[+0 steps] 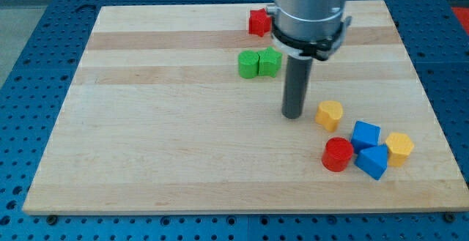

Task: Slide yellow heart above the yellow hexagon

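Note:
My tip [294,115] rests on the wooden board [146,138], right of centre. A yellow block that looks like the heart [330,114] lies just to the tip's right, with a small gap between them. A second yellow block, which looks like the hexagon [399,147], sits further right and lower, at the right end of a cluster of blocks. The heart is up and to the left of the hexagon. The shapes of both are hard to make out.
A red cylinder [338,154], a blue cube [366,135] and another blue block [372,160] are packed beside the hexagon. Two green blocks [249,64] [270,61] touch each other above and left of the tip. A red star [258,22] lies near the top edge.

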Controlling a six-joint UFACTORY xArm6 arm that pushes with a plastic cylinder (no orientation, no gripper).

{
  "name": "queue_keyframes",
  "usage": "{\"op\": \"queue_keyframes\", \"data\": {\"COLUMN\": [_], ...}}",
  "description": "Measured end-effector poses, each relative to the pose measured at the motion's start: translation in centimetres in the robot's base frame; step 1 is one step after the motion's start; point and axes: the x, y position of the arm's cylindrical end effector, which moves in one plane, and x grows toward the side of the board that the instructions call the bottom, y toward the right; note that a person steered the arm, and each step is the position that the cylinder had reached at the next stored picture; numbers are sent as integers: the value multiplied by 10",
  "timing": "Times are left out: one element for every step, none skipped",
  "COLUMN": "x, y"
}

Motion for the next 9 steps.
{"op": "queue_keyframes", "data": {"x": [4,3,3,-21,-38,-21,6,18,5], "y": [46,84,94,90,100,110,110,110,110]}}
